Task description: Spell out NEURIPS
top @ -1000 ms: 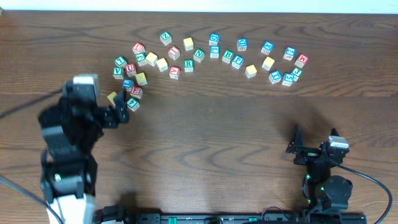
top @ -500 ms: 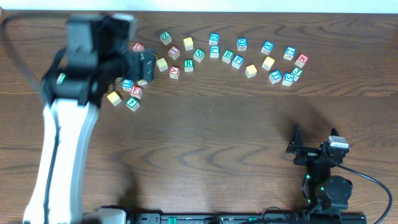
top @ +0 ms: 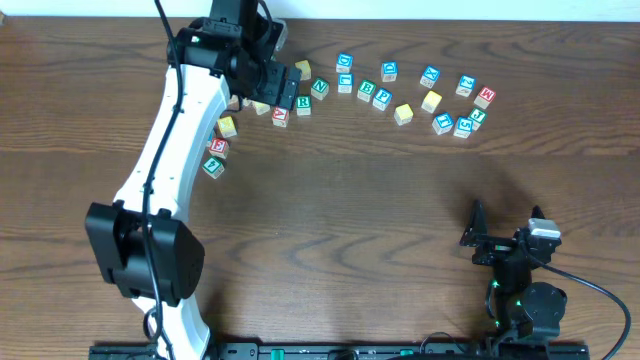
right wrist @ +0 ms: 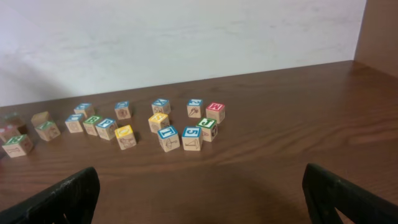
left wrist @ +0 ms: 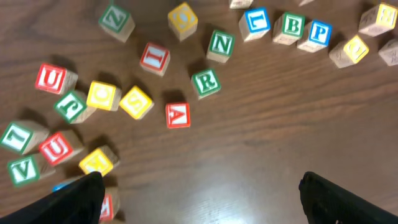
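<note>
cube r (left wrist: pixel 205 82) lies beyond left end effector (left wrist: pixel 202 196)

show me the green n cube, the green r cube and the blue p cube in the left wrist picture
green N cube (left wrist: pixel 220 45), left wrist view, on its lettered top face
green R cube (left wrist: pixel 205 81), left wrist view, on its lettered top face
blue P cube (left wrist: pixel 319 32), left wrist view, on its lettered top face

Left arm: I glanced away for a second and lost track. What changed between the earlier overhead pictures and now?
The left arm swung from the left side of the table out to the far edge, so its pincer now hangs open over the letter cubes beside the green R. Nothing was grasped. The right arm stayed parked, and the visible cubes kept their places.
</note>
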Motion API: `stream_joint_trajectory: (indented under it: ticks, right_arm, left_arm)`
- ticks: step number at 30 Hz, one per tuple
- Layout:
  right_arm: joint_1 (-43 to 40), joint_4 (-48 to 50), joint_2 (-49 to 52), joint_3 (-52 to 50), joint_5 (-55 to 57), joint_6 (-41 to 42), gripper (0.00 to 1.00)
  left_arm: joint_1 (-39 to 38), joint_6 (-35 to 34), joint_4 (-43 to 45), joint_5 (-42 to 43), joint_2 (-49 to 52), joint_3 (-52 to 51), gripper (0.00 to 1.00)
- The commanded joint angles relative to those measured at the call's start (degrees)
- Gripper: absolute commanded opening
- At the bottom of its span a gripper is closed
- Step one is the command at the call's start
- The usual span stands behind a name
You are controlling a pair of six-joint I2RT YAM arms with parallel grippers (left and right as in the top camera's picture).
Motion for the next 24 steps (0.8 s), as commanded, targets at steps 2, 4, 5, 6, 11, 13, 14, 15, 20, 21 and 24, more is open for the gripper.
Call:
stream_joint_trajectory:
  ticks: [2, 4, 5, 6, 11, 13, 14, 15, 20, 21, 24]
  right_arm:
    - [0.2, -0.2, -0.3, 0.0, 0.0, 0.1, 0.99]
    - [0.2, -0.2, -0.3, 0.0, 0.0, 0.1, 0.99]
    - [0.2, -0.2, -0.3, 0.0, 0.0, 0.1, 0.99]
    - [0.2, -0.2, -0.3, 0.0, 0.0, 0.1, 0.99]
    - [0.2, -0.2, -0.3, 0.0, 0.0, 0.1, 0.99]
    - [0.2, 0.6, -0.3, 0.0, 0.0, 0.1, 0.99]
    - [0.2, 0.7, -0.3, 0.0, 0.0, 0.1, 0.99]
    - [0.2, 0.7, -0.3, 0.0, 0.0, 0.1, 0.99]
    - [0.2, 1.2, -0.3, 0.0, 0.1, 0.2, 0.99]
    - [0.2, 1.5, -0.3, 0.0, -2.4, 0.1, 0.99]
    - [0.2, 1.6, -0.2, 0.4, -9.7, 0.1, 0.99]
  left_arm:
    - [0.0, 0.5, 2.6, 1.7, 1.2, 1.3, 0.98]
    - [0.0, -0.1, 4.1, 1.7, 1.3, 1.3, 0.98]
    - [-0.2, -1.4, 4.7, 1.7, 1.3, 1.3, 0.99]
    - [-0.4, -2.3, 5.0, 1.7, 1.4, 1.3, 0.98]
    - [-2.3, -4.0, 5.1, 1.4, 3.0, 1.2, 0.99]
    - [-3.0, -4.3, 5.1, 1.0, 3.9, 1.2, 0.99]
    - [-3.4, -4.3, 5.1, 0.8, 4.5, 1.2, 1.00]
    - [-3.7, -4.3, 5.1, 0.8, 4.9, 1.2, 1.00]
    - [-4.5, -4.5, 5.1, 0.6, 5.3, 1.2, 1.00]
    - [-4.5, -4.5, 5.1, 0.6, 5.3, 1.2, 1.00]
    - [-4.5, -5.6, 5.0, -0.9, 5.3, 1.3, 1.00]
